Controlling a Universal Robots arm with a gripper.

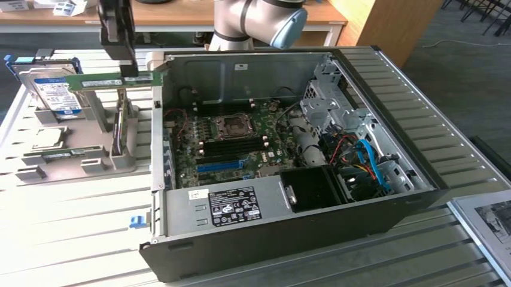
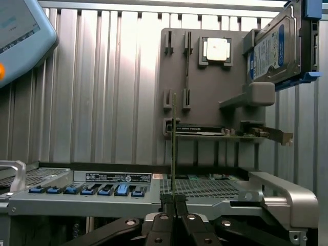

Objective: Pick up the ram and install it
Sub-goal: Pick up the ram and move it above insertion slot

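Over the grey holder, at the exterior view's left and just outside the open case, the gripper holds the ram in the air. The stick lies level, long edge up, clear of the holder's slots and near the hard drive, which stands on the far left of the holder. In the wrist view the ram shows edge-on, a thin line rising from the fingers, which are pressed together on it and pinch its upper long edge.

The pick-up looks done. The step in hand, as I judge it, is the carry toward the motherboard, with the install not yet begun.

That install would call for clearing the case's left wall and coming down inside without touching the cables on the right. The stick would have to line up along one of the dark slots that seem to lie beside the socket, not the blue slot nearer the camera. Since the grip is a little off the middle, I expect a straight, even press would matter, or the ram could tilt and bind in the slot.
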